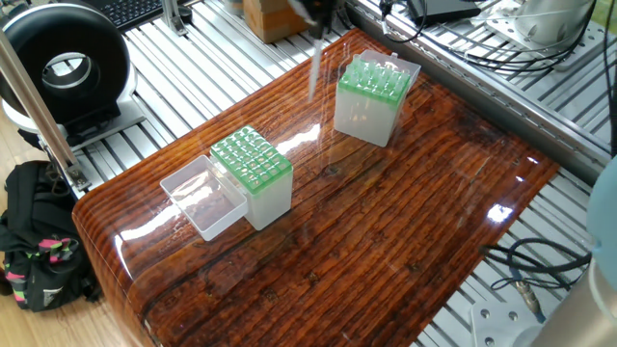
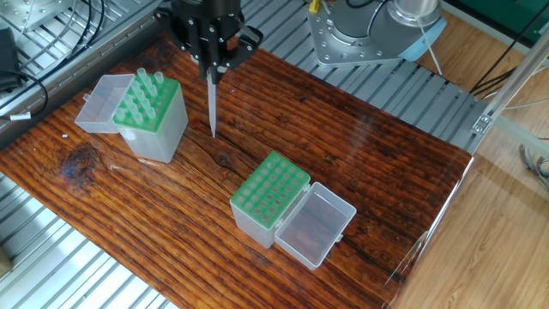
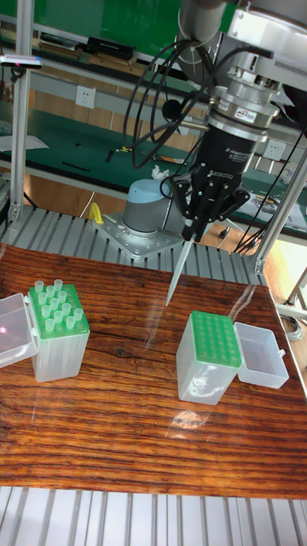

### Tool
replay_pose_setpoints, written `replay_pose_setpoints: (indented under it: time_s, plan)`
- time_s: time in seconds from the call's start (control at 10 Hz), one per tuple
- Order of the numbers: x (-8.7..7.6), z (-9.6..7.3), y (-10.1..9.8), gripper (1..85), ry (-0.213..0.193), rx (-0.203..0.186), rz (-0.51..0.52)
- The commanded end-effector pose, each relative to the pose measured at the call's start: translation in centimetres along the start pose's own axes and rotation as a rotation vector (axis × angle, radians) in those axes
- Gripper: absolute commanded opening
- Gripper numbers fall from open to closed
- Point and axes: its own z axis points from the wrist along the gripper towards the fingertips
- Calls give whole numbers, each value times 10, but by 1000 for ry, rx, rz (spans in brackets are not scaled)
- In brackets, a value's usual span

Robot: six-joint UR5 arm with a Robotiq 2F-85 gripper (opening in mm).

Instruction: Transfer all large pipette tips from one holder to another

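Note:
My gripper [image 2: 211, 70] hangs above the wooden table, shut on one large pipette tip [image 2: 212, 107] that points straight down. The tip's point hovers just right of the full holder [image 2: 153, 129], whose green grid carries several large pipette tips [image 2: 144, 90]. The second holder [image 2: 268, 202] has an empty green grid and an open lid [image 2: 317, 225]. In the tall fixed view the gripper [image 3: 188, 230] holds the tip [image 3: 176, 273] between the full holder [image 3: 58, 341] and the empty holder [image 3: 207, 358]. The held tip [image 1: 314, 67] appears blurred in one fixed view.
The full holder's clear lid [image 2: 101, 96] lies open behind it. The arm's base [image 2: 369, 34] is mounted at the table's far side. A black round device [image 1: 63, 63], a backpack [image 1: 34, 231], a cardboard box [image 1: 275, 14] and cables [image 1: 525, 260] surround the table.

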Motion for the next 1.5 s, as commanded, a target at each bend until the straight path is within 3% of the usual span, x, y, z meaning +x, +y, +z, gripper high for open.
replay_pose_setpoints:
  time_s: [0.0, 0.1, 0.3, 0.4, 0.6, 0.9, 1.2, 1.4]
  plan:
    - [-11, -9, 36, 10, -8, -31, 37]
    - [-14, -12, 56, 10, 4, -53, 72]
    - [-24, -14, 86, 10, 7, -58, 132]
    - [-26, -16, 98, 10, 14, -42, 157]
    - [-29, -10, 121, 10, 4, -57, 196]
    - [-17, 2, 137, 10, 38, -54, 212]
    - [-15, 9, 143, 10, 35, -94, 204]
    - [-13, 17, 144, 10, 33, -85, 201]
